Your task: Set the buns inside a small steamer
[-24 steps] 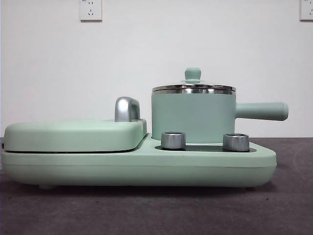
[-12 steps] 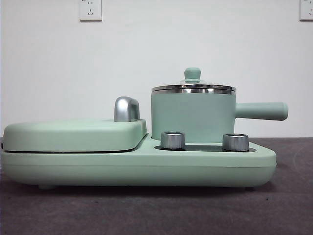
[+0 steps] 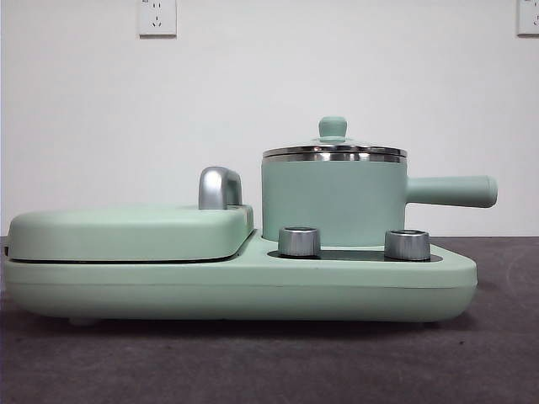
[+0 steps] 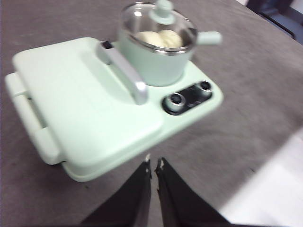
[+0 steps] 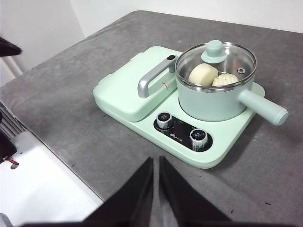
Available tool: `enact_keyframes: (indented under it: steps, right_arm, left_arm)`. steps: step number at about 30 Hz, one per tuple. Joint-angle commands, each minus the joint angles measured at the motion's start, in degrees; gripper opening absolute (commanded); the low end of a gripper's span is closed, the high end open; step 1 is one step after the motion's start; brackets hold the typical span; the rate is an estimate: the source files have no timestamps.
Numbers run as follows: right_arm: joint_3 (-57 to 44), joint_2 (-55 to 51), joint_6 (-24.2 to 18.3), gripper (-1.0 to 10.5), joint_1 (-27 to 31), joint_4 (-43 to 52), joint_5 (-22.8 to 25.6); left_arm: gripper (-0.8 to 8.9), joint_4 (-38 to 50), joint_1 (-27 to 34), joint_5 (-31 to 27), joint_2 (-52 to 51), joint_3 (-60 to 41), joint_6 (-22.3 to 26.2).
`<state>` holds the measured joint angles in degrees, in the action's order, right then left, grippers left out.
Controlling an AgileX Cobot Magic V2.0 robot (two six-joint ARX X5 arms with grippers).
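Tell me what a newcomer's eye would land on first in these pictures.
First the mint-green cooker in the middle of the grey table, with the small steamer standing on its burner end behind two chrome knobs. Through the glass lid both buns show inside the pot, side by side. The left pincer and right pincer hang shut and empty, well back from the cooker.

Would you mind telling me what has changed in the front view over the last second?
Nothing visibly changed. The small steamer sits lidded on the cooker base beside the griddle lid as before, and no arm has entered the front view.
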<state>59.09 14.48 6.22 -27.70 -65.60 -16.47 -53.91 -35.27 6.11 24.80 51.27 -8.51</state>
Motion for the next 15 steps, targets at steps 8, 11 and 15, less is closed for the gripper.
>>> enact_keyframes:
  steps: [8,11,15]
  right_arm:
    - [0.50,-0.04,-0.48,0.2,-0.28,0.46,-0.04]
    - [0.50,-0.04,-0.48,0.2,-0.28,0.46,-0.04]
    - [0.50,-0.04,-0.48,0.2,-0.28,0.46,-0.02]
  left_arm:
    - [0.27,23.61,18.34,-0.37,-12.92,-23.32,2.10]
    - [0.27,32.26,24.04,-0.35,-16.94,-31.56,2.45]
    - [0.27,38.49,28.72,-0.37,-21.73,-40.85,2.47]
